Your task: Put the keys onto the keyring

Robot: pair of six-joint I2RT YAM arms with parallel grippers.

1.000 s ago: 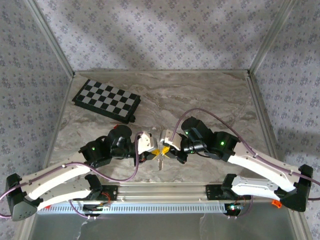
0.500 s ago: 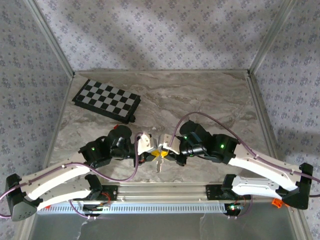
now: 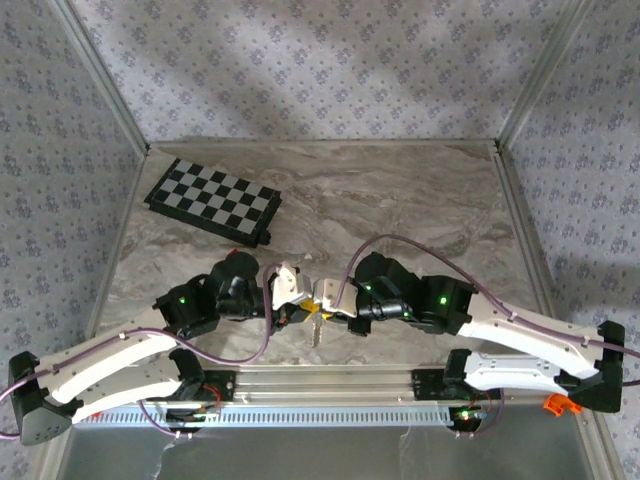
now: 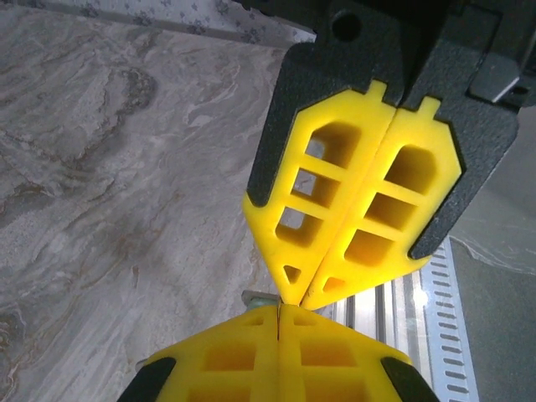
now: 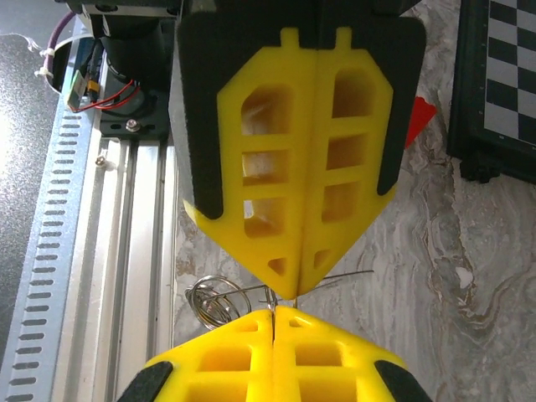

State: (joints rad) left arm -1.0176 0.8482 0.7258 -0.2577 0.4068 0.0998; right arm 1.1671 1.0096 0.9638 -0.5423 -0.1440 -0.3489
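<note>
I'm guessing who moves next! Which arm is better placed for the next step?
Probably right: the ring seems pinched in the shut right end effector, tip to tip with the left end effector.

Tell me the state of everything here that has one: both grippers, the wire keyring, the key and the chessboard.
Left gripper: shut, tip to tip with the right.
Right gripper: shut.
Thin silvery wire keyring: caught where the tips meet; which gripper holds it is unclear.
Small silvery key: beside the tips; threaded or not, cannot tell.
Black-and-white chessboard: closed, lying flat.
</note>
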